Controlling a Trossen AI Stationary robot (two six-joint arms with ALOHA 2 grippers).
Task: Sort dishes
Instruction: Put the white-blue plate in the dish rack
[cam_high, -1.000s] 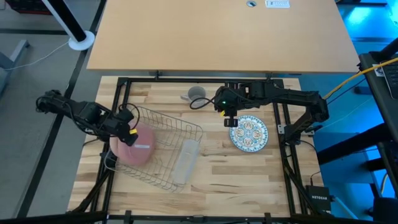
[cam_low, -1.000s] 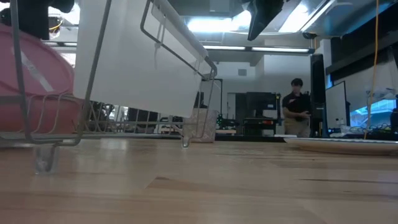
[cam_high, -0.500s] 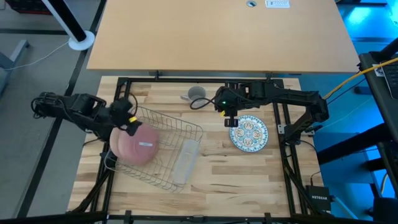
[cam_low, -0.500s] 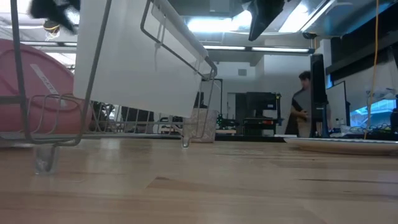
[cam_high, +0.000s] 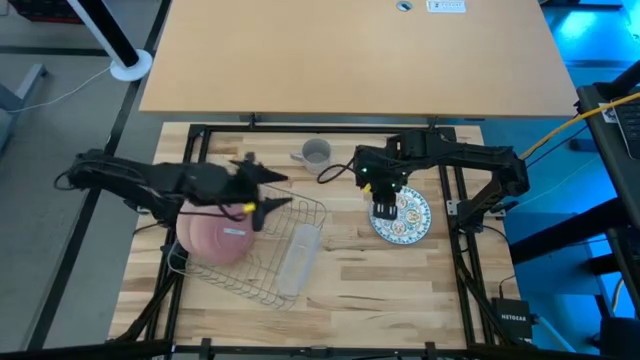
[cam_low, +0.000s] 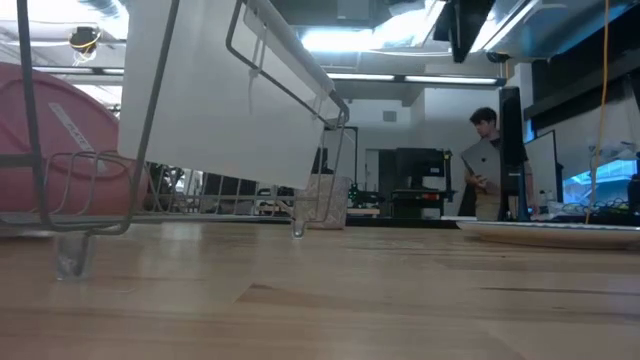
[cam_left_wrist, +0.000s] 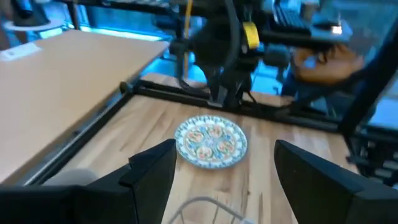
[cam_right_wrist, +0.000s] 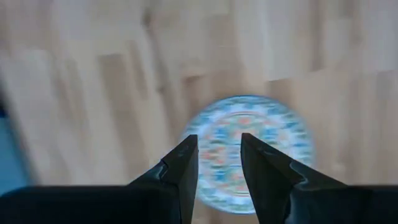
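- High view: right gripper (cam_high: 385, 209) hangs over the near-left edge of the patterned plate (cam_high: 403, 216), which lies flat on the table (cam_high: 350, 270) to the right of the wire rack (cam_high: 285, 235).
- Right wrist view: the right gripper's two fingers (cam_right_wrist: 180, 168) stand a little apart with nothing between them; the patterned plate (cam_right_wrist: 249, 152) sits directly beyond and below the tips, not touched.
- Left gripper (cam_high: 252, 190) is above the back rim of the rack; in the left wrist view its fingers (cam_left_wrist: 152, 168) are spread wide and empty, pointing across the table toward the patterned plate (cam_left_wrist: 211, 142) and the other arm.
- Pink plates (cam_high: 215, 235) stand on edge in the rack, just below and behind the left gripper, overlapping each other.
- Count: three plates, namely two plain pink in the rack and one patterned on the table. One rack. One grey cup (cam_high: 316, 152) at the far edge of the table, behind both grippers. One person (cam_low: 492, 165) in the room behind, seen in the low view, well clear of the table.
- Risk, judged: the patterned plate lies flat on the wood, so a finger may fail to get under its rim and merely push it sideways.
- Risk, judged: a narrow edge grip could let the plate tilt and slip on lifting.
- Risk, judged: both arms are near the middle of the table; carrying the plate toward the rack could bring the right gripper against the left arm or the rack wires.
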